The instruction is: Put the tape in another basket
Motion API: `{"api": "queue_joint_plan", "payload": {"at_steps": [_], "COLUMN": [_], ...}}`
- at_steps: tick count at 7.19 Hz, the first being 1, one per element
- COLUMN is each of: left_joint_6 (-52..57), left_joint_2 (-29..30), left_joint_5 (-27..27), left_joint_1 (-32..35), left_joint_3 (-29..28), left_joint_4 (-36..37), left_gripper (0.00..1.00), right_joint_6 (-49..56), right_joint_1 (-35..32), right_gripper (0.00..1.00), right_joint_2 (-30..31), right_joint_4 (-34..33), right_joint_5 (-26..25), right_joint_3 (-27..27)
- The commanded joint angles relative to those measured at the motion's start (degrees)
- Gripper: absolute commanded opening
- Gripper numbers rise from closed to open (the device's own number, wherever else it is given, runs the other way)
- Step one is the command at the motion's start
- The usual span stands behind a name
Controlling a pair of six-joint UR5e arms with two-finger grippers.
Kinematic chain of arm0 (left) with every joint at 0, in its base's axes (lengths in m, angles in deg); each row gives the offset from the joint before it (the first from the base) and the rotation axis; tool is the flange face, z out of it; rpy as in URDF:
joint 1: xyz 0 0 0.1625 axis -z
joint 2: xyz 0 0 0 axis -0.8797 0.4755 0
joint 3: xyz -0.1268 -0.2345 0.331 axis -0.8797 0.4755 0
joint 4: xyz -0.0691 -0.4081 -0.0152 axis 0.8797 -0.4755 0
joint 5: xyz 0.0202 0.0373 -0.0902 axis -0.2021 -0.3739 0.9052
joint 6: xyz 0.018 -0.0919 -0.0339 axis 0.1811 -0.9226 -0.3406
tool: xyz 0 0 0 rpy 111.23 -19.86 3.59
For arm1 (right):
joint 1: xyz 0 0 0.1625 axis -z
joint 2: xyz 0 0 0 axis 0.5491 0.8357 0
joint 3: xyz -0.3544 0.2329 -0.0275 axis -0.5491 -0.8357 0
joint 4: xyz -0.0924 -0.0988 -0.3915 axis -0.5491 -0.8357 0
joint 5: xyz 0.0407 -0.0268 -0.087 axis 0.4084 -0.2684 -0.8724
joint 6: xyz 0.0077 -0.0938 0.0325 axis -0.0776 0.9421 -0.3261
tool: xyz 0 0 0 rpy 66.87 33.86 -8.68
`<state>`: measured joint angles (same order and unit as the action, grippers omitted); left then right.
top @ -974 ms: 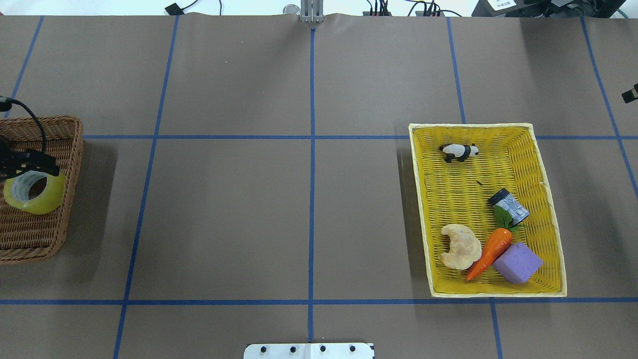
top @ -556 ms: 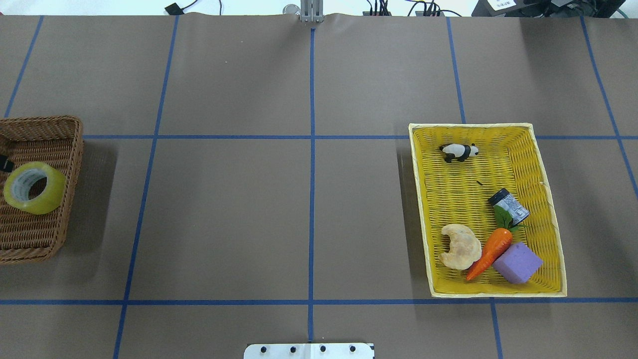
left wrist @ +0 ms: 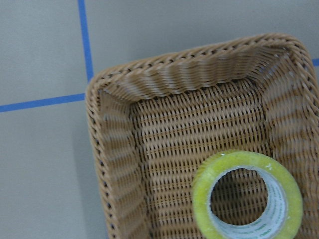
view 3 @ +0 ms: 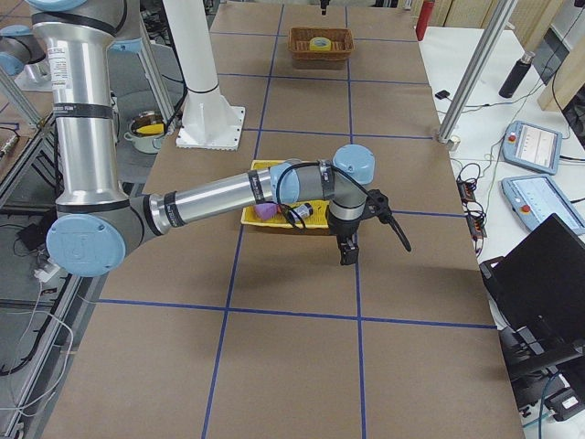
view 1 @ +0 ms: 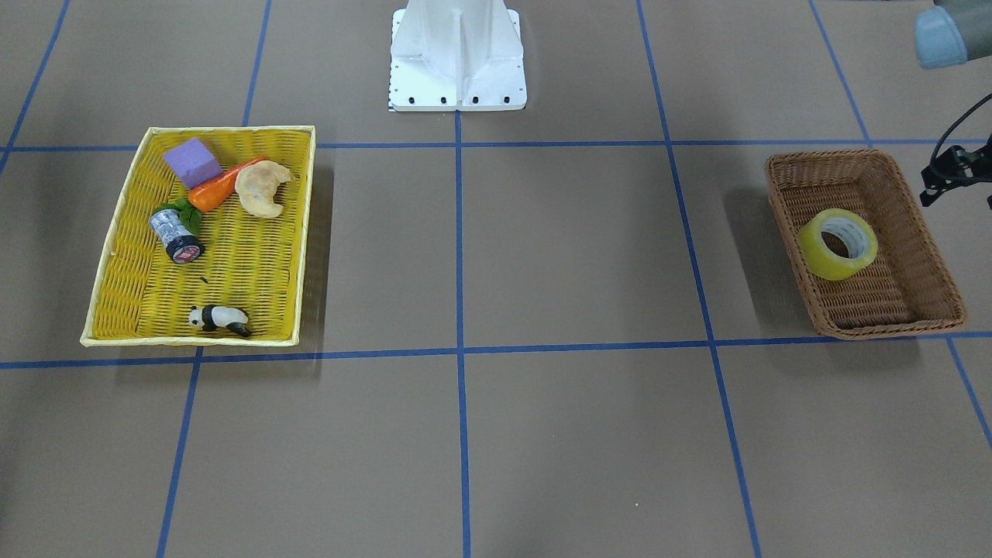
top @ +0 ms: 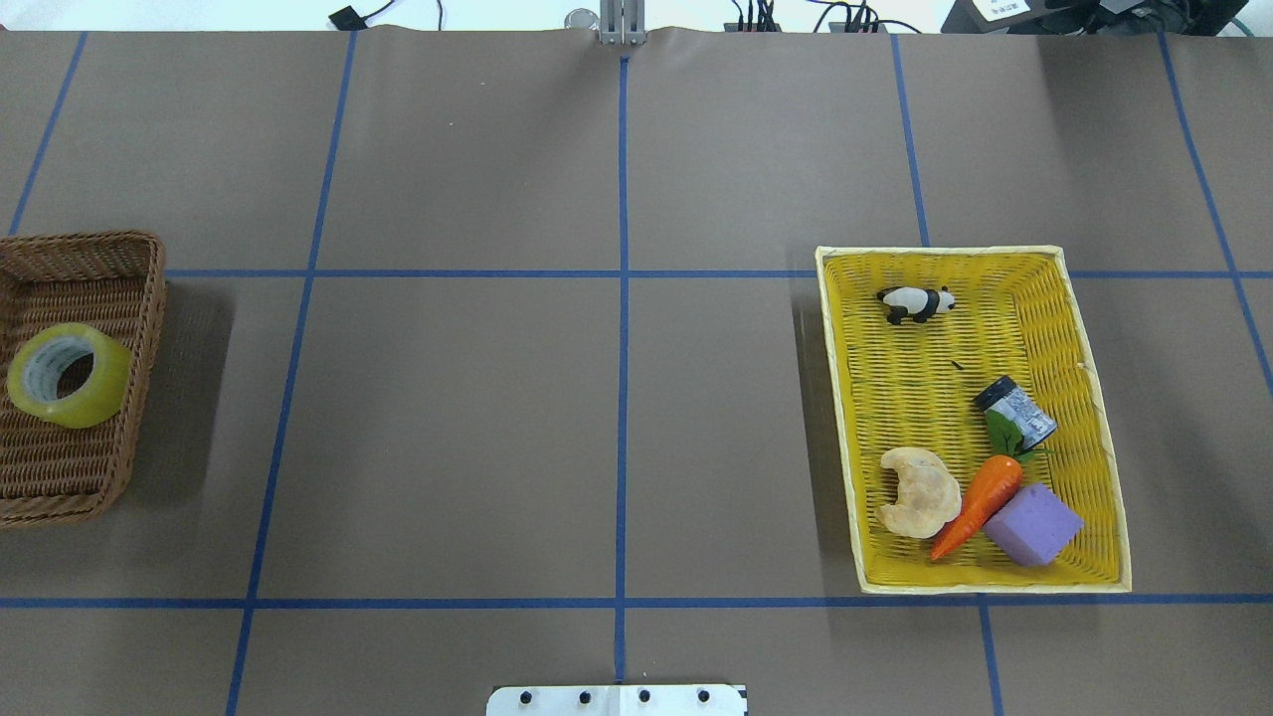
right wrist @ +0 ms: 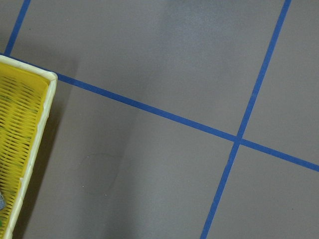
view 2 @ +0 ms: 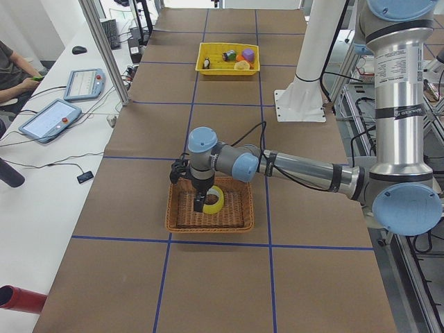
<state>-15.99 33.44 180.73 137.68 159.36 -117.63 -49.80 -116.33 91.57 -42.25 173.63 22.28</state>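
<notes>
My left claw [view 2: 200, 201] has lifted clear, empty though I cannot tell how open, leaving the tape [top: 101, 388] resting in the left basket [top: 147, 328]: delivery looks done.

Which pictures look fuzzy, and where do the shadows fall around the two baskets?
Left wrist view: soft, the brown basket a little smeared, the tape cropped at the bottom. Overhead view: sharp, shadows right of the brown basket and left of the yellow tray.

Yellow woven tray [top: 895, 398] on brown, blue-gridded table [top: 477, 428] | inside: toy panda [top: 916, 302], silver cylinder [top: 1016, 411], carrot [top: 980, 502], purple block [top: 1034, 524], bitten cracker [top: 917, 492]
</notes>
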Motion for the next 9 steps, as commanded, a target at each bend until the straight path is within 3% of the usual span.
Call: {"api": "queue_joint_plan", "payload": {"at_steps": [1,3,9], "left_joint_6": [4.2,3.8,3.4], "left_joint_2": [0.8,0.0,1.0], "left_joint_5": [1.2,4.5,4.3], "left_joint_1": [2.0,2.2,2.6], "left_joint_3": [0.0,1.0,-0.9], "left_joint_4": [3.5,3.4,2.8], "left_gripper": [0.98,0.98,0.98], "right_joint_6": [0.1,0.0,0.1], "right_joint_1": [0.1,0.1,0.1], "right_gripper": [1.00,1.00,1.00], "right_joint_2": [0.5,0.5,0.6], "right_joint_4": [-0.2,-0.2,-0.2], "right_joint_5": [0.0,-0.4,-0.4], "right_joint_3": [-0.1,-0.4,0.1]}}
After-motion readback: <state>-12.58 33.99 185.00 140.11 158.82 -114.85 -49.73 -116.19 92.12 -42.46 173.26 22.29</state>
